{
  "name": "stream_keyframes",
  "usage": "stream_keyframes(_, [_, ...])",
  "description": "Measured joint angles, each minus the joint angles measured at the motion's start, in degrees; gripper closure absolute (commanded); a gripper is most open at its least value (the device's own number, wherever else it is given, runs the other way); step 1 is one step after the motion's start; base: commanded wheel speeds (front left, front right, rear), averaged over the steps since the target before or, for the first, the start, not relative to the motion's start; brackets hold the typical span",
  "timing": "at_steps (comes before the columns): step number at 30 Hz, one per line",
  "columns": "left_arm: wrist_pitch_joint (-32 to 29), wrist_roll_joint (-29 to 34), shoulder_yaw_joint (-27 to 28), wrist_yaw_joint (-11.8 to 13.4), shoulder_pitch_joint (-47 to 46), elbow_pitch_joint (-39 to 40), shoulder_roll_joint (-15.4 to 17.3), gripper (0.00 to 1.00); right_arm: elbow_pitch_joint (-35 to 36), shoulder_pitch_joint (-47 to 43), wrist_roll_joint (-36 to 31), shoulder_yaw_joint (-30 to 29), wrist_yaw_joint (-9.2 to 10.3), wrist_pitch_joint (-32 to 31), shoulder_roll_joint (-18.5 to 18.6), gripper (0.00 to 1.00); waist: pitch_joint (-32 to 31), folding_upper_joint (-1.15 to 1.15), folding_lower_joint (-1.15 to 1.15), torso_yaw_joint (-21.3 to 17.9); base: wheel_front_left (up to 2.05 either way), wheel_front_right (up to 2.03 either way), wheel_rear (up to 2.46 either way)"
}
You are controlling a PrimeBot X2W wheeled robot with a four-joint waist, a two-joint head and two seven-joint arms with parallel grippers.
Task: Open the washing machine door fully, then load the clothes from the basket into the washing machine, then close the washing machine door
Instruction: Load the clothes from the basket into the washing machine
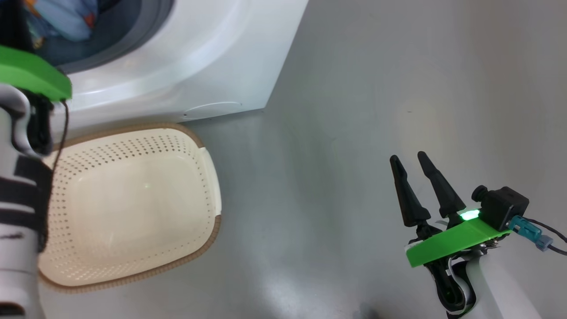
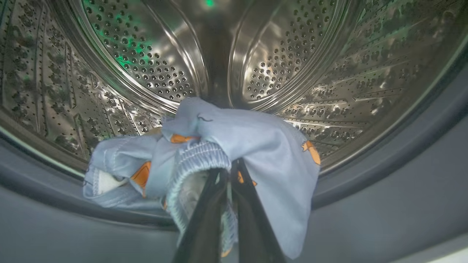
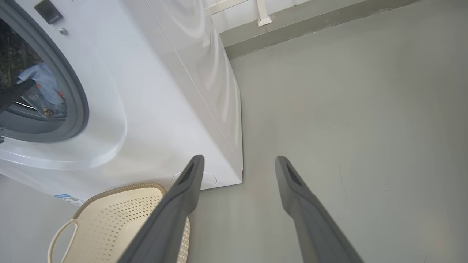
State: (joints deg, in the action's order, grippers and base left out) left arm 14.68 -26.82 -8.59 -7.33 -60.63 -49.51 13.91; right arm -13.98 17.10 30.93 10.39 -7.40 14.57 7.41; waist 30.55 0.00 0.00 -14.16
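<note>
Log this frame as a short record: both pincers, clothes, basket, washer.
left pincer: shut, reaching into the drum, tips buried in the clothes
right pincer: open, holding nothing, above the floor
clothes: blue bundle at the drum's front edge
basket: on the floor by the washer, bare inside where visible

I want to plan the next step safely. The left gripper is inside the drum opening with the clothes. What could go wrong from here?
1. The clothes drape over the tips of the shut left gripper. Pulling that arm back may drag them out again. Whether any fabric is pinched is hidden.
2. The clothes sit near the drum's front edge, by the grey gasket. A hanging fold might get trapped at closing.
</note>
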Motion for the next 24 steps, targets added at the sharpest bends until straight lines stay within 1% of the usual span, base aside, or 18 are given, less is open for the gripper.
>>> stream_keyframes(3, [0.0,1.62,-0.48,0.0,-3.33,-3.23,0.8,1.0,-0.11,0.18,0.0,0.38,0.0,0.0,-0.3,0.0,0.25,0.0,0.0,-0.91,0.0,0.0,0.0])
stream_keyframes(6, [0.0,3.86,-0.03,0.12,-6.54,-3.82,1.56,1.0,-0.07,0.65,0.02,0.55,0.0,0.0,-0.49,0.0,0.57,0.0,0.0,-1.77,0.0,0.0,0.0])
stream_keyframes(10, [0.01,6.94,1.02,1.55,-8.78,-3.35,1.63,1.0,-0.03,0.66,0.08,0.66,0.0,0.0,-0.56,0.0,1.38,0.0,0.0,-2.55,0.0,0.0,0.0])
stream_keyframes(12, [0.01,7.87,1.2,1.53,-8.77,-5.36,1.58,0.98,-0.03,0.75,0.08,0.68,0.0,0.0,-0.67,0.0,1.67,0.0,0.0,-2.93,0.0,0.0,0.0])
stream_keyframes(13, [0.01,8.05,1.25,1.53,-8.77,-6.5,1.49,0.8,-0.02,0.81,0.08,0.68,0.0,0.0,-0.68,0.0,1.8,0.0,0.0,-3.08,0.0,0.0,0.0])
stream_keyframes(14, [0.01,8.15,1.3,1.53,-8.77,-7.53,1.46,0.57,-0.02,0.85,0.08,0.69,0.0,0.0,-0.73,0.0,1.92,0.0,0.0,-3.19,0.0,0.0,0.0])
stream_keyframes(15, [0.0,8.45,1.31,1.52,-8.77,-8.48,1.41,0.17,-0.02,0.85,0.08,0.69,0.0,0.0,-0.74,0.0,2.02,0.0,0.0,-3.26,0.0,0.0,0.0])
stream_keyframes(16, [0.0,8.6,1.27,1.51,-8.77,-9.15,1.36,0.0,-0.02,0.85,0.08,0.68,0.0,0.0,-0.75,0.0,2.1,0.0,0.0,-3.26,0.0,0.0,0.0])
stream_keyframes(24, [0.0,8.96,2.11,0.75,-8.83,-11.14,1.1,0.0,-0.04,0.87,0.08,0.29,0.0,0.0,-0.8,0.0,2.01,0.0,0.0,-2.26,0.0,0.0,0.0])
